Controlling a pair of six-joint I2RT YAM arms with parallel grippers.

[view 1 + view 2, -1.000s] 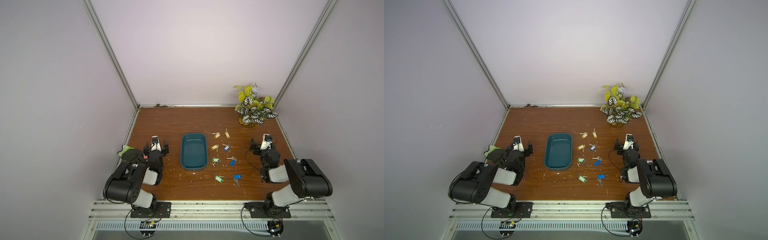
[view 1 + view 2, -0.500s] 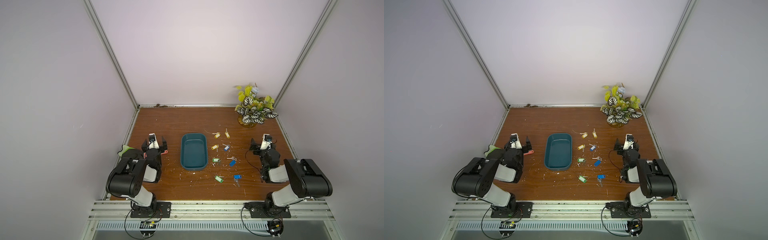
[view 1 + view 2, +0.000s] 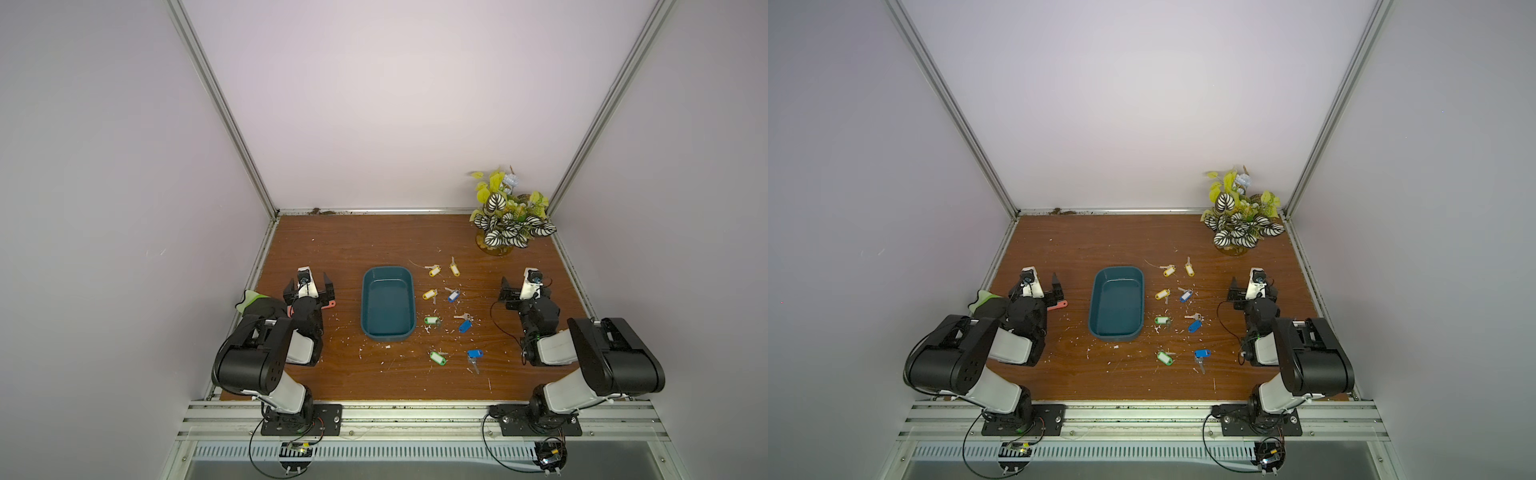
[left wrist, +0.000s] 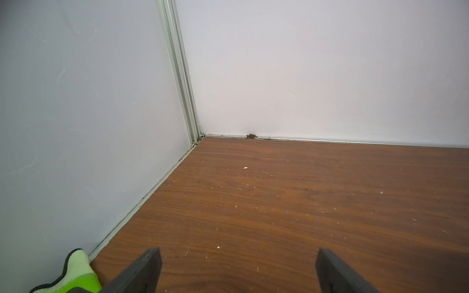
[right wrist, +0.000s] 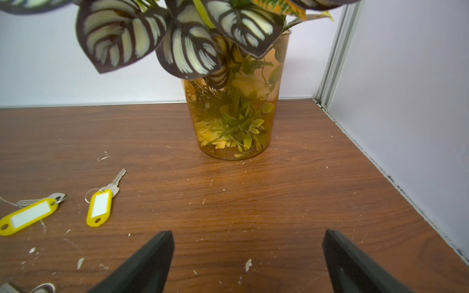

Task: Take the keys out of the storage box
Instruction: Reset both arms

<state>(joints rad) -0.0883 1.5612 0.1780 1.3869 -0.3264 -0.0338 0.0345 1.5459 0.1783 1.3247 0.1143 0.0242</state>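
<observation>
The storage box [image 3: 388, 305], a dark teal tub, sits mid-table in both top views, and no key shows inside it [image 3: 1116, 305]. Several keys with yellow, green and blue tags lie on the wood to its right, among them a yellow one [image 3: 430, 294], a green one [image 3: 432, 320] and a blue one [image 3: 474, 354]. The right wrist view shows two yellow-tagged keys [image 5: 99, 206] beside the open fingers. My left gripper [image 3: 309, 286] [image 4: 238, 266] stands open left of the box, over bare wood. Right of the keys, my right gripper [image 3: 521, 291] [image 5: 248, 256] is open and empty.
A potted plant [image 3: 505, 224] [image 5: 233, 114] stands at the back right corner, straight ahead of the right gripper. A red-orange plastic piece [image 3: 329, 304] lies by the left gripper. A green and black glove [image 4: 76, 274] lies against the left wall. Small white scraps litter the table [image 3: 332, 241].
The left arm has shifted slightly back, and the red-orange piece beside it has come into view. The right arm, box and keys have not moved.
</observation>
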